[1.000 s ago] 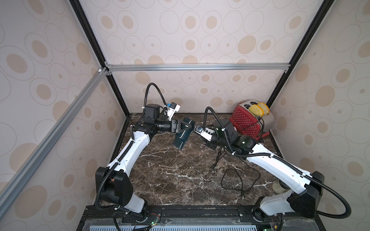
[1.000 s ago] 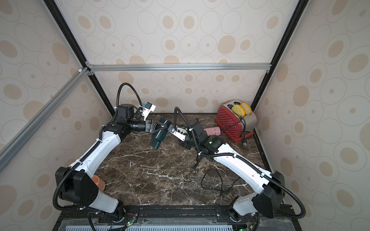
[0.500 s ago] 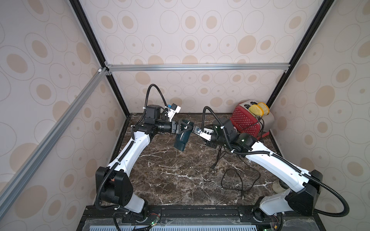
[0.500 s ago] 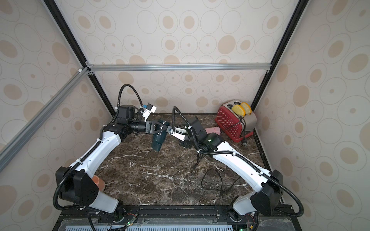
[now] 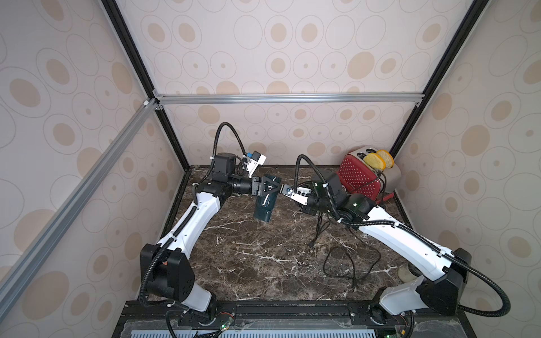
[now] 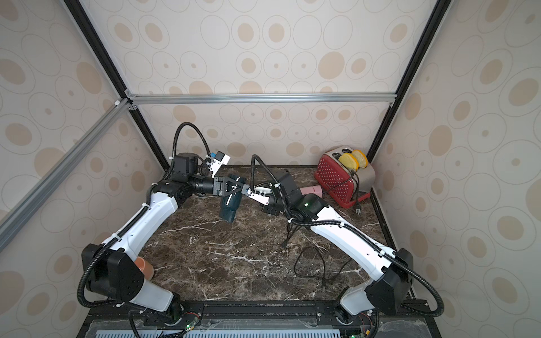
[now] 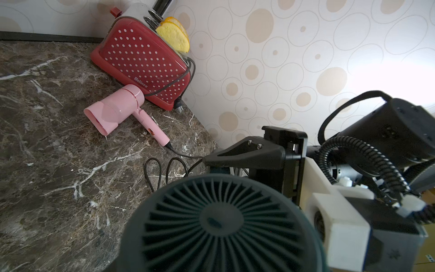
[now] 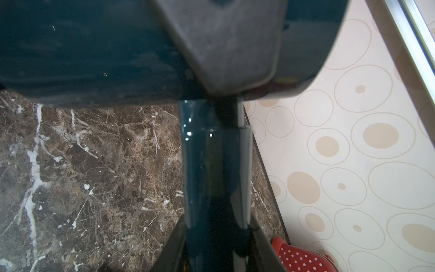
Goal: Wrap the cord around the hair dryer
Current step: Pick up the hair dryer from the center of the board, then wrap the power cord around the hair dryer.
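Hair dryer (image 5: 265,204) hangs almost exactly where it was 1 second ago, and both arms keep nearly the same pose; you get only a slight nudge of the right arm. The dryer is near the back of the table (image 5: 248,257), about midway between the side walls, with its nozzle pointing down. I cannot tell whether the nozzle touches the marble.

Your left gripper (image 5: 272,187) is clamped across the barrel (image 8: 94,47). Your right gripper (image 5: 288,191) is closed on the handle (image 8: 214,169), which runs between its fingers in the right wrist view. The 2 grippers nearly meet.

You have open table in the middle and at the front. The back right corner behind the right arm is crowded by a red toaster (image 5: 358,178), with a pink dryer (image 6: 311,190) just beside it.

The hair dryer is glossy dark teal with a finned rear grille (image 7: 219,221). Its black cord (image 5: 324,264) drops from under the right gripper and lies in loose loops on the table, none of it wound on yet
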